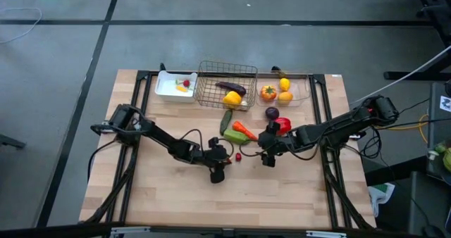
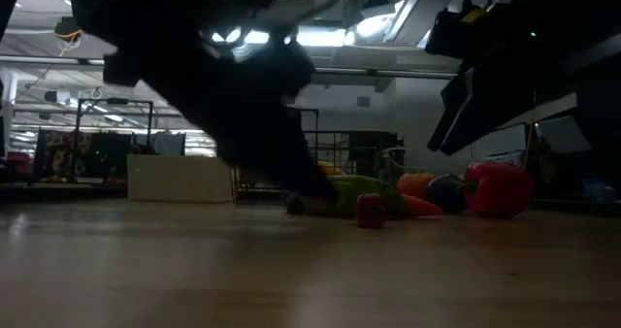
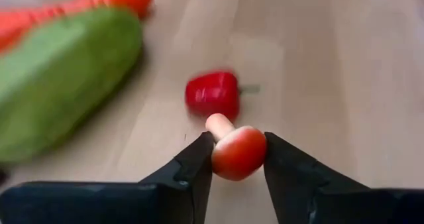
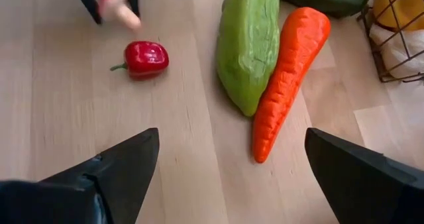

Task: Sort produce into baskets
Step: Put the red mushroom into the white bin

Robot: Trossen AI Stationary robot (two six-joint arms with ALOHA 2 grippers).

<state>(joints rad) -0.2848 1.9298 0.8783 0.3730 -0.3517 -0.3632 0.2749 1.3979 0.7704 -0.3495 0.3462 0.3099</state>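
Note:
My left gripper is at the table's middle, shut on a small red-capped mushroom. A tiny red pepper lies on the table just beyond it; it also shows in the high view. My right gripper is open and empty to the right of that pepper, fingers wide apart. A light green vegetable, a carrot and a dark cucumber lie side by side on the table. A purple onion and a red pepper lie farther right. My left gripper pinches the mushroom's red cap between its two fingers, one on each side. The pale stem sticks out ahead of the fingertips toward the tiny red pepper. Whether the mushroom is clear of the table, I cannot tell.
Along the far edge stand a white tray with small pieces, a wire basket with an eggplant and a yellow pepper, and a clear bin with orange and yellow fruit. Bare wood lies toward the near edge.

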